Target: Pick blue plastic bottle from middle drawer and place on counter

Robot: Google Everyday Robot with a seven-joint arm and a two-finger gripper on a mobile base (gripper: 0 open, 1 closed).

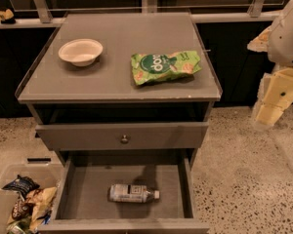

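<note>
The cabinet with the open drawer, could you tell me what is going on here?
The gripper hangs right of the cabinet, clear of it. The blue plastic bottle lies on its side in the open middle drawer, not yet picked. The counter holds a white bowl and a green snack bag.

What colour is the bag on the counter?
The snack bag is green with white lettering, camera view. The gripper hangs far right.

green snack bag (166, 66) marked "doo", pincer (269, 108) at right edge
</note>
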